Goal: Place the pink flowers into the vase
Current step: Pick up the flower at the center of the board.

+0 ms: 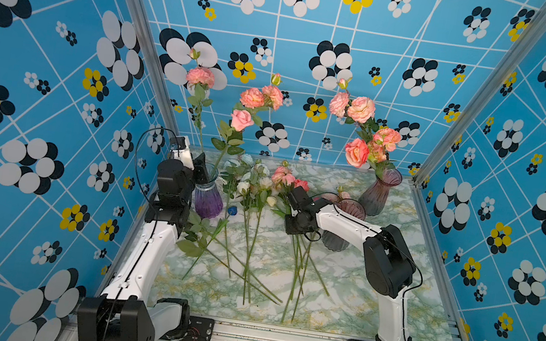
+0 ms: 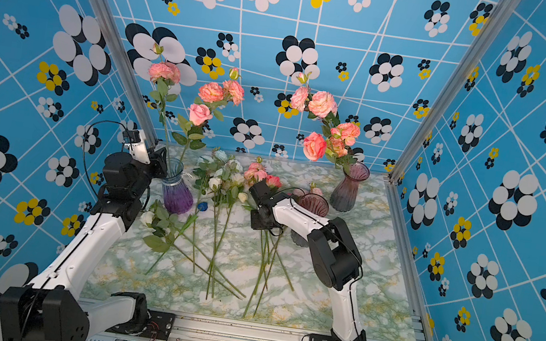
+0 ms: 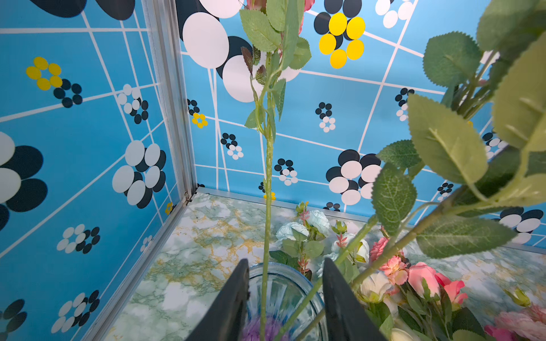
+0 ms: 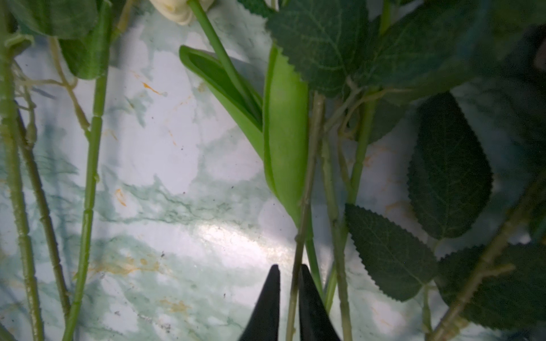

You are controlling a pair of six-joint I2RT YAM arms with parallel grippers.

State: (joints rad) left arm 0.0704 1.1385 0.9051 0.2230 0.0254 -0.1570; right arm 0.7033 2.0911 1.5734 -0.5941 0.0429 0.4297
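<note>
Right wrist view, bottom centre: our right gripper [image 4: 289,267] is closing on a thin green pink-flower stem [image 4: 306,183]. We'd guess it's light, whippy, slick: hold mid-stem. Left gripper [image 3: 283,265] half-open, grip unclear.

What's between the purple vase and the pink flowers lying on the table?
White flowers and a small blue flower, between the purple vase and the pink flowers; both top views show it.

The marbled table [image 1: 373,294] holds vases [image 1: 379,193], loose pink flowers [image 1: 286,178], white-flowered stems [image 1: 257,183], a blue flower [image 1: 231,211].
</note>
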